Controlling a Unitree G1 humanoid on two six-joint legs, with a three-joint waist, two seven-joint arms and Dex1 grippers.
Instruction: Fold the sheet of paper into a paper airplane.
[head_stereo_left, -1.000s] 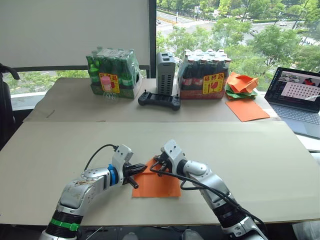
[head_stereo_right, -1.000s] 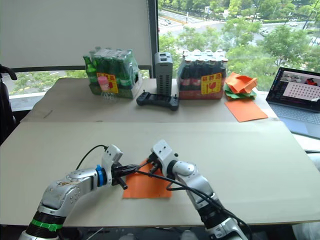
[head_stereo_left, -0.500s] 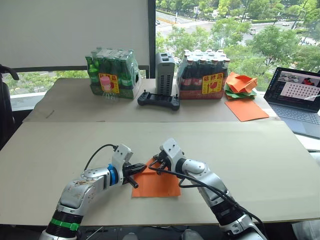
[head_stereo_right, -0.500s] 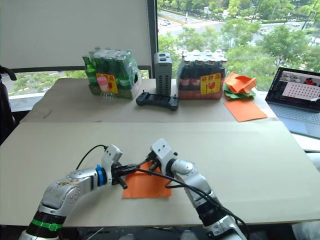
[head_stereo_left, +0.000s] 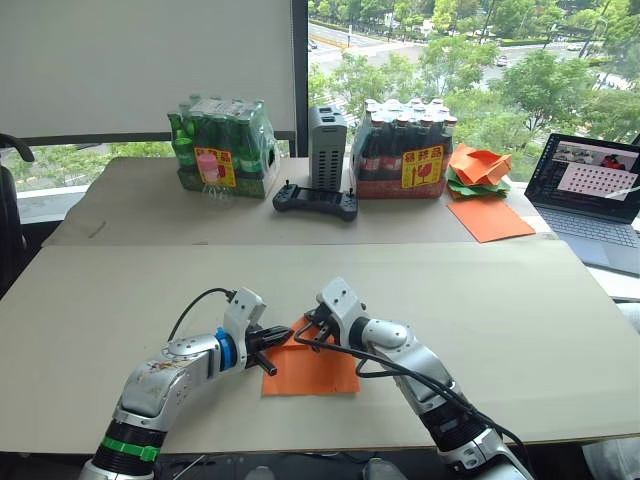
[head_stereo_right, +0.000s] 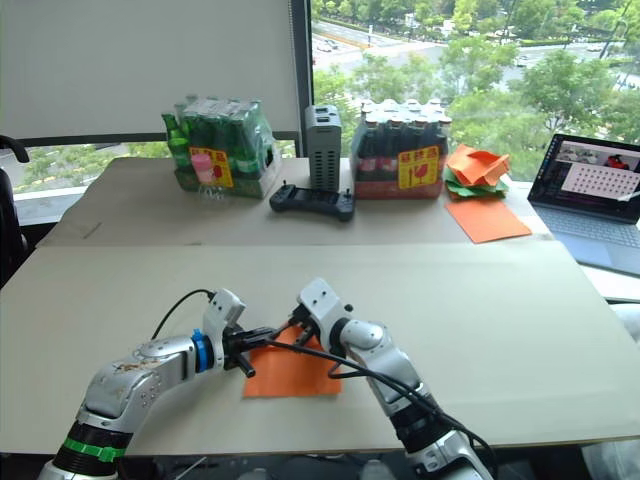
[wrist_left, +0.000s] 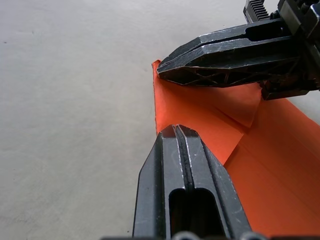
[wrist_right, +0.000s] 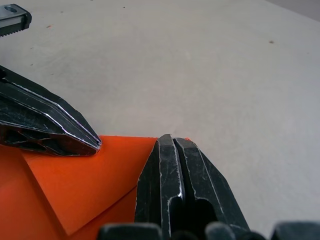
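The sheet of paper (head_stereo_left: 318, 372) lies flat on the near table, bright orange, with two corners folded over into triangular flaps (wrist_left: 200, 107). My left gripper (head_stereo_left: 283, 338) is shut, and its tip rests on the paper's left edge by one flap. My right gripper (head_stereo_left: 313, 329) is also shut, pressing down on the far corner of the same flap (wrist_right: 85, 185). The two tips sit a few centimetres apart, facing each other. In the left wrist view, the right gripper's fingers (wrist_left: 225, 55) cross just beyond my own shut fingers (wrist_left: 180, 165).
On the far table stand a pack of green bottles (head_stereo_left: 222, 148), a grey box (head_stereo_left: 328, 148), a pack of dark bottles (head_stereo_left: 405, 150) and a black controller (head_stereo_left: 316, 202). A heap of crumpled orange and green papers (head_stereo_left: 480, 168), a larger orange sheet (head_stereo_left: 492, 218) and a laptop (head_stereo_left: 595, 195) are at the right.
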